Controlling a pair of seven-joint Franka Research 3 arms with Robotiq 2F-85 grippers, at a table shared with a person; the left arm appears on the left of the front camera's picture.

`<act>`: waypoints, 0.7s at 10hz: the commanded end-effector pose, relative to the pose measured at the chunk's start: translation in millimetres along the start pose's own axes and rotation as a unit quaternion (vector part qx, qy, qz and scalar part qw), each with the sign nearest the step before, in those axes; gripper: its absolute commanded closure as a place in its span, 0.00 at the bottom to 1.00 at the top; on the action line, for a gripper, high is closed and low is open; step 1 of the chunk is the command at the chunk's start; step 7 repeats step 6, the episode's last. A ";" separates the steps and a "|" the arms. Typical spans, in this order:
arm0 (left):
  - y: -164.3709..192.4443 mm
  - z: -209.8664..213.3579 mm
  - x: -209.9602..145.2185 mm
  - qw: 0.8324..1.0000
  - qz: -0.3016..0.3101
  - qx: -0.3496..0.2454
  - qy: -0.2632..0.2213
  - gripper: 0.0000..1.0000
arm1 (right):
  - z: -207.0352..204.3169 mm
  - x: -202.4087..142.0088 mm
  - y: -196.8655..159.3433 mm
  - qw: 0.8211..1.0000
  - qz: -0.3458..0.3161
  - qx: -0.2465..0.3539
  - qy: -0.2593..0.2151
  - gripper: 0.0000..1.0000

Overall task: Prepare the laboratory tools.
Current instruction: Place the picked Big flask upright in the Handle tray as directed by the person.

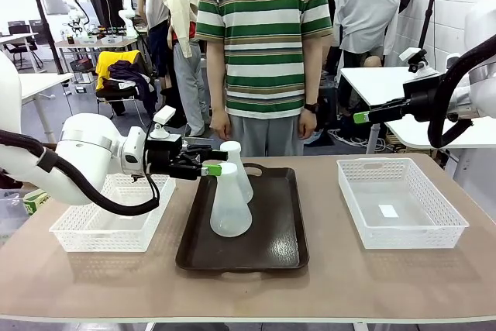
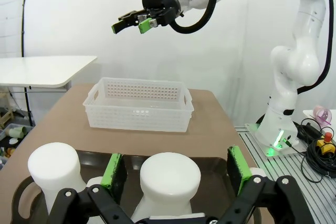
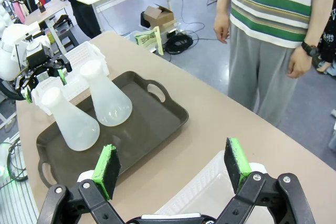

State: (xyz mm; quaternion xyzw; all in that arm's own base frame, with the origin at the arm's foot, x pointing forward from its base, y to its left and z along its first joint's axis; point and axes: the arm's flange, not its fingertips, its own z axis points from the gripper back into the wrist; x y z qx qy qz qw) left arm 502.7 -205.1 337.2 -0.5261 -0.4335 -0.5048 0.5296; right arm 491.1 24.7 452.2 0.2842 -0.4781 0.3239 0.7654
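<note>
Left gripper [image 1: 203, 165] wide open astride the near Erlenmeyer flask [image 1: 230, 205] neck, right gripper [image 1: 364, 116] open, empty; flask likely light, slippery, so grip the neck.

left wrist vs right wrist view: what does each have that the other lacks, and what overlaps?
Left wrist view alone: the right gripper seen from outside, open in the air above the right basket's far wall, plus the right arm's base beside the table. Right wrist view alone: the person standing at the table's far side with both hands down, and the left basket behind the flasks. Shared: both flasks, near flask and far flask, upright on the brown tray, with the open left gripper flanking the near flask's neck.
</note>
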 end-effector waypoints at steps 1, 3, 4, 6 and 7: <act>1.9 -1.2 0.9 1.000 -0.003 -0.004 0.002 0.00 | 0.2 2.1 -0.5 1.000 -0.003 -0.004 0.007 0.00; 1.9 -1.2 0.9 1.000 -0.003 -0.004 0.002 0.00 | 0.2 2.1 -0.5 1.000 -0.003 -0.004 0.007 0.00; 1.9 -1.2 0.9 1.000 -0.003 -0.004 0.002 0.00 | 0.2 2.1 -0.5 1.000 -0.003 -0.004 0.007 0.00; 1.9 -1.2 0.9 1.000 -0.003 -0.004 0.002 0.00 | 0.2 2.1 -0.5 1.000 -0.003 -0.004 0.007 0.00; 1.9 -1.2 0.9 1.000 -0.003 -0.004 0.002 0.00 | 0.2 2.1 -0.5 1.000 -0.003 -0.004 0.007 0.00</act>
